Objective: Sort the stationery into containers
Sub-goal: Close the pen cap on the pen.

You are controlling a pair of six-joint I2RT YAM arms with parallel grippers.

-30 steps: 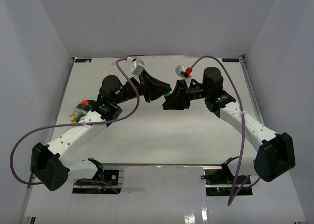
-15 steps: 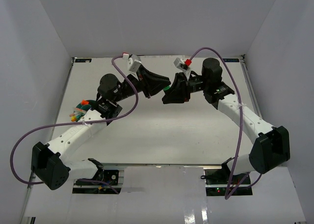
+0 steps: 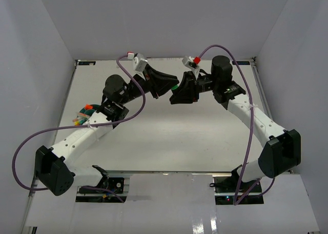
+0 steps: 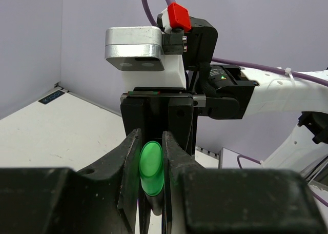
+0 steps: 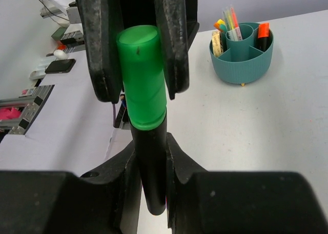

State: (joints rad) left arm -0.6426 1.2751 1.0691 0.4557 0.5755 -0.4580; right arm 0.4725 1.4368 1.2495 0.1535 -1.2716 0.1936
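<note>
- The right gripper (image 5: 151,147) was clenched on the smooth black barrel of a green-capped marker (image 5: 141,75), with a matt black finger pressed to each side.
- The left gripper (image 4: 151,147) met it tip to tip, its broad black fingers closed against the glossy, round-ended green cap.
- The marker was held in the air between the two, well apart from the teal tub (image 5: 241,64). From overhead it was off to the tub's right and a little beyond it.
- The tub was round plastic with a finely ribbed wall and curved dividers inside, and it stood on the pale, matt table (image 5: 256,121).
- Thin coloured pens (image 5: 230,21) stood upright in one compartment of the tub, and an orange-capped marker (image 5: 263,30) in another.
- From overhead, the left arm's white forearm (image 3: 84,134) passed just beside the tub and hid part of it.
</note>
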